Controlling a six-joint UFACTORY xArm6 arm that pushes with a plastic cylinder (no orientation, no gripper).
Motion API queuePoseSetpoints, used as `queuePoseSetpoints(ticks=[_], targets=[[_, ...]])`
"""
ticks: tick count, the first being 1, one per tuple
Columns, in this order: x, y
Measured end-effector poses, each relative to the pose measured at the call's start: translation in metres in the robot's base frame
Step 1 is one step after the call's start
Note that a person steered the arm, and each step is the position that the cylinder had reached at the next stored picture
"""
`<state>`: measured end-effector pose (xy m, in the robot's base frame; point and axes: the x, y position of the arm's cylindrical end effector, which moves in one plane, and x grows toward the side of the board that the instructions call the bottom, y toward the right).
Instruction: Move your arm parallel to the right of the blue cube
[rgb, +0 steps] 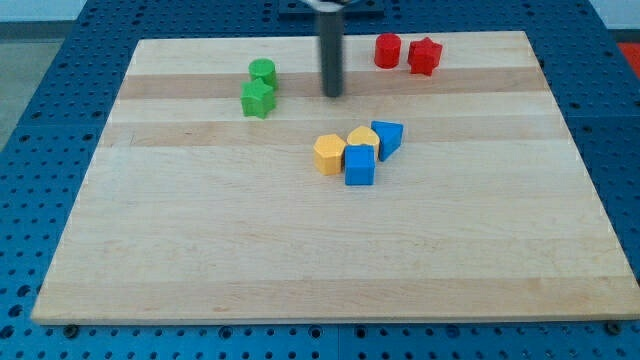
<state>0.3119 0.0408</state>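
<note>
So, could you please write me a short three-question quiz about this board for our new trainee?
1. True or false: my tip touches the blue cube.
2. Which blocks lie nearest the view's top right corner? A) green B) red C) yellow
3. Fill in: the green cylinder sits just above the green ____ block.

Key: 1 false: the tip stands apart, toward the view's top and slightly left of the cube. 2 B: the red cylinder and red star. 3 star.

blue cube | upright, mid-board | touching yellow blocks
</note>
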Motion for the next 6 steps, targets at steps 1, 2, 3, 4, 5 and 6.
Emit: queuePoseSetpoints(ticks=[1,2,3,4,5,6], targets=[[0.022,0.094],[0.091,0.126],[0.132,0.126],[0.147,0.121],[0.146,0.115],[0.136,0.102]])
